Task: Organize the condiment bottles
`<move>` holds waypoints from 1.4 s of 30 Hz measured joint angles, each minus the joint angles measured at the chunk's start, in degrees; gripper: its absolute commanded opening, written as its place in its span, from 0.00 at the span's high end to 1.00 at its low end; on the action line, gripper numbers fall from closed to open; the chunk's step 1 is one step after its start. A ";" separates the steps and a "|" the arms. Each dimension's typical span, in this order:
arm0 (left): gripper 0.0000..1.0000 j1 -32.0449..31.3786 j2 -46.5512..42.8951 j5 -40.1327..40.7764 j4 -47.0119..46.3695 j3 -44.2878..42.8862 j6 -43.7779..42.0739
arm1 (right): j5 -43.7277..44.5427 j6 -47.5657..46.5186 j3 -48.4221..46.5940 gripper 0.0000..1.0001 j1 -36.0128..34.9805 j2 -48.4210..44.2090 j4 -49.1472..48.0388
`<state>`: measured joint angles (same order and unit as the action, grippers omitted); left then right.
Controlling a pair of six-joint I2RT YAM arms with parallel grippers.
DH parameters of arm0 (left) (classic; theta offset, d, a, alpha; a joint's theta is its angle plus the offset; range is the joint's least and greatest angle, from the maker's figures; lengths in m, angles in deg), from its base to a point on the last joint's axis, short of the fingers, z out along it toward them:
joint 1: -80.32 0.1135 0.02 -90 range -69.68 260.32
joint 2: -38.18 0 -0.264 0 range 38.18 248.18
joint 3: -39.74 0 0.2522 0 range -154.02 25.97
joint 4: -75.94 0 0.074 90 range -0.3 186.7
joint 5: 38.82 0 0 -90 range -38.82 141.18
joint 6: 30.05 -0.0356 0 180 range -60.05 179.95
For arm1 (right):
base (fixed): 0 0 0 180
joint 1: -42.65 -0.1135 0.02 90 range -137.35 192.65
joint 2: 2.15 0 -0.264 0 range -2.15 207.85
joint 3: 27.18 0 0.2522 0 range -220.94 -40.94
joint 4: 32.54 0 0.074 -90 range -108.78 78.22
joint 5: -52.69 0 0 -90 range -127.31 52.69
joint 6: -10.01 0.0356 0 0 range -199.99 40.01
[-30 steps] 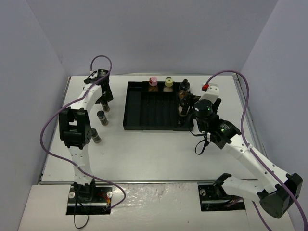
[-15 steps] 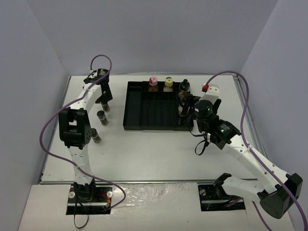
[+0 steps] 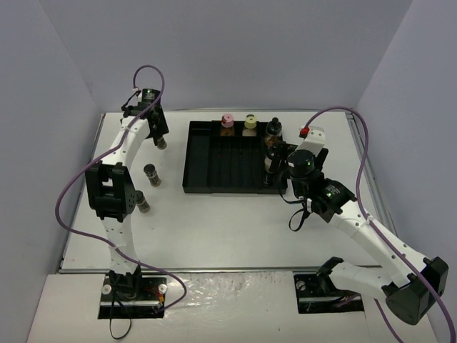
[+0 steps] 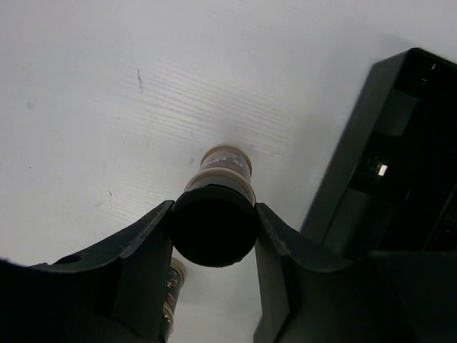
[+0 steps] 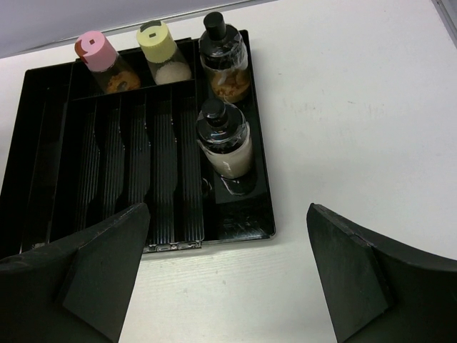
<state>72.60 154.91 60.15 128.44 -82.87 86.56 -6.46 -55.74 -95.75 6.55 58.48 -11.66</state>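
Condiment bottles (image 3: pixel 250 123) found sorted only in part: four inside the black tray (image 3: pixel 221 161), three outside it.

Tray contents:
- Along the far edge, left to right: pink-capped bottle (image 5: pixel 96 51), yellow-capped bottle (image 5: pixel 161 43), black-capped bottle with brown contents (image 5: pixel 223 64). Last of these stood in the far right corner.
- Just nearer, against the right wall: black-capped bottle with pale contents (image 5: pixel 223 139), upright.

Left jaws: clenched on the black cap of a dark-filled bottle (image 4: pixel 216 214). Held upright toward the far left corner of the surface (image 3: pixel 235 229), near the tray's left wall. Contact between bottle base and surface could not be told.

Remaining items: two more dark-filled bottles located near the left edge of the surface, apart from each other. One (image 3: pixel 151 174) stood upright about midway along that edge. Other (image 3: pixel 143 204) sat nearer, close beside the left arm's body.

Right jaws: spread wide, grasping nothing. Positioned above the tray's near right corner, fingers well apart on either side of the wrist view.
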 measured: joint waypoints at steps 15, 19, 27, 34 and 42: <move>1.00 -8.32 5.33 0.22 2.61 -17.05 -4.86 | 0.81 0.02 0.14 0.11 0.00 0.00 -0.04; 1.00 -9.50 8.21 -0.05 3.73 -18.41 -5.78 | 0.95 0.02 1.02 0.11 0.00 -0.02 -0.07; 1.00 -10.81 12.64 -0.55 5.24 -20.80 -8.37 | 1.33 0.20 1.48 0.11 0.00 -0.02 -0.02; 1.00 -11.78 12.79 -1.94 5.25 -21.22 -9.79 | 1.31 0.45 1.89 0.11 0.00 -0.02 -0.06; 1.00 -12.44 14.42 -2.81 5.67 -22.30 -10.59 | 1.31 0.86 1.90 0.11 0.00 -0.02 -0.06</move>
<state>60.16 169.33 57.34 134.11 -105.17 75.97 -5.15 -54.88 -93.85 6.55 58.45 -11.73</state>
